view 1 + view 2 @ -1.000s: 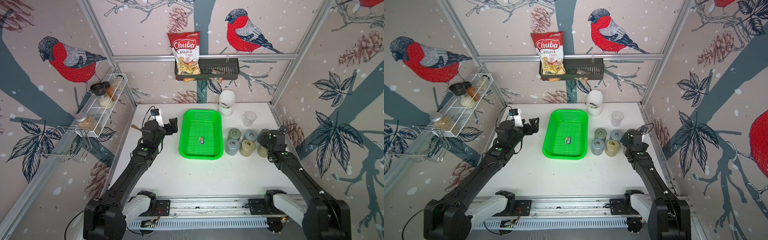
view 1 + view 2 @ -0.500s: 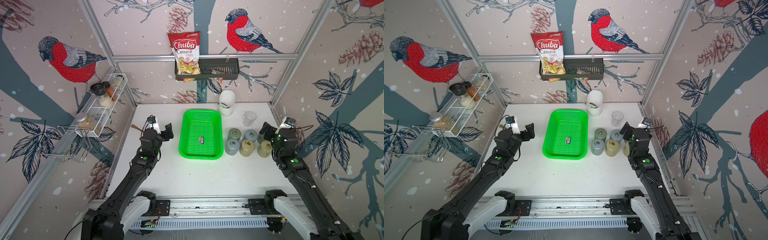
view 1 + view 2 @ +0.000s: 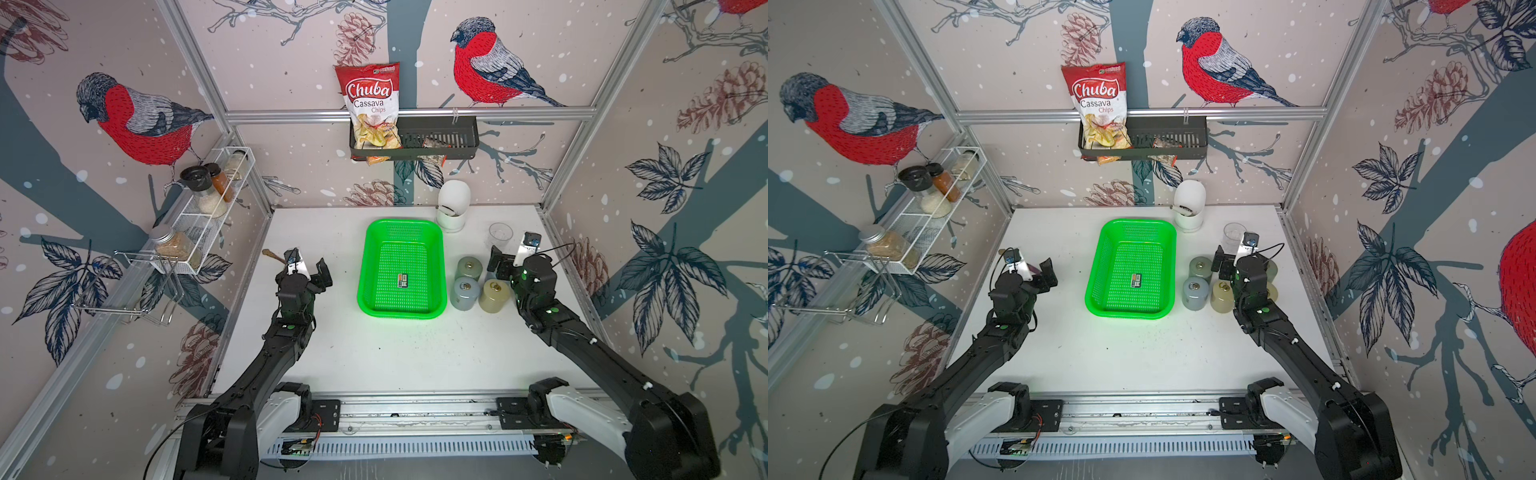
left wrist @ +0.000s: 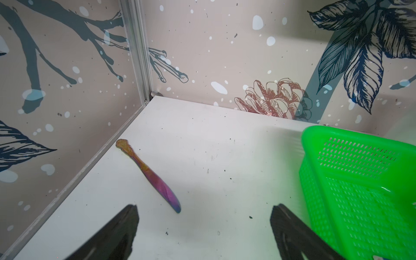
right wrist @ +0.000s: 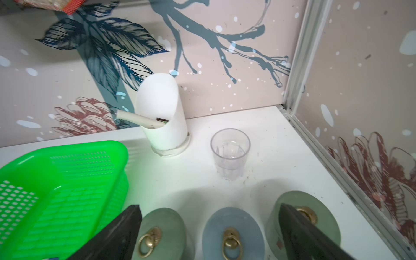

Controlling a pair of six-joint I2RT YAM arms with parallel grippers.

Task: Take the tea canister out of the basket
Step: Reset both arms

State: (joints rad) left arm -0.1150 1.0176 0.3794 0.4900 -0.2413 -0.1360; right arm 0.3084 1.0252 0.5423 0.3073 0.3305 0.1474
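Nearest, the blue-grey tea canister [image 3: 464,293] and the beige tea canister [image 3: 493,296] stand upright on the white table [image 3: 374,361]. Both are outside the green basket [image 3: 399,311], just to its right. A small dark packet [image 3: 402,280] lies in the basket. The right gripper [image 5: 209,208] hangs above the farther canisters, among them a green tea canister [image 3: 468,268], with its fingers spread wide and holding nothing. Left of the basket the left gripper [image 4: 204,209] hovers, fingers wide and empty, with an iridescent butter knife [image 4: 155,180] just beyond. Farther back are a clear cup [image 3: 500,233] and a white holder [image 3: 453,208]. On the far wall, a black rack [image 3: 440,137] holds a Chuba cassava chips bag [image 3: 372,104].
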